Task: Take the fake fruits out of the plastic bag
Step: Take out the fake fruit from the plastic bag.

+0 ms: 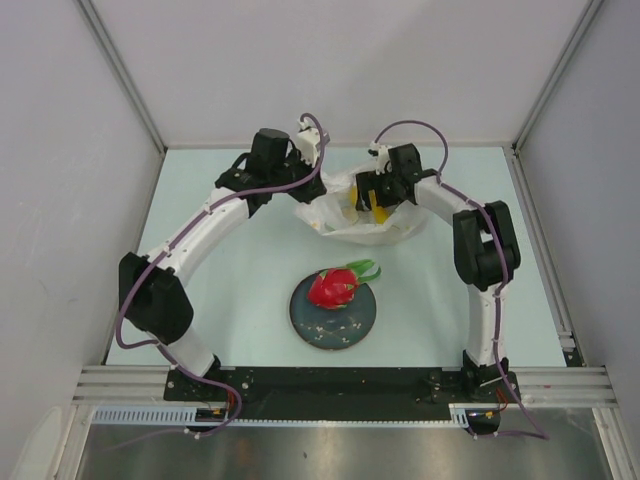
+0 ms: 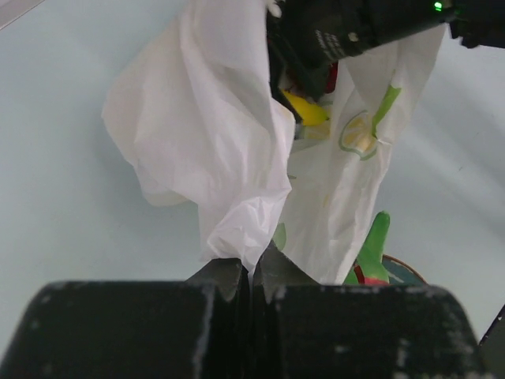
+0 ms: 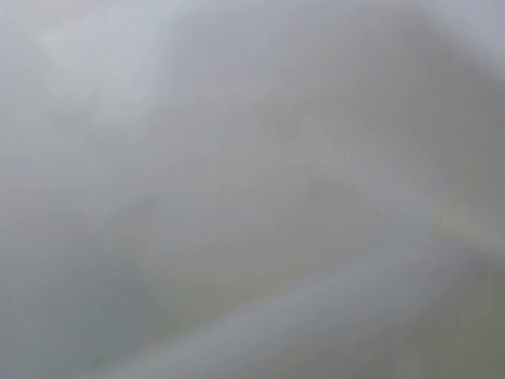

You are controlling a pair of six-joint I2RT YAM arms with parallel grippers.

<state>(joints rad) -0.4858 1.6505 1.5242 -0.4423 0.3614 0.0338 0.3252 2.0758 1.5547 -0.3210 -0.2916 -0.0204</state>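
The crinkly white plastic bag (image 1: 340,222) lies at the back middle of the table, its mouth held up. My left gripper (image 1: 305,190) is shut on the bag's edge, and the thin film (image 2: 213,142) is pinched between its tips (image 2: 251,272). My right gripper (image 1: 378,200) reaches into the bag from above. Its fingers stand apart, with a yellow fruit (image 2: 306,110) just beneath them; no grip on it shows. The right wrist view is only blurred white plastic. A red-pink dragon fruit (image 1: 333,288) with green tips (image 2: 375,245) rests on the plate.
The round dark blue-green plate (image 1: 305,325) sits in front of the bag, near the table's middle. White walls enclose the table on the left, back and right. Both arm bases stand at the near edge.
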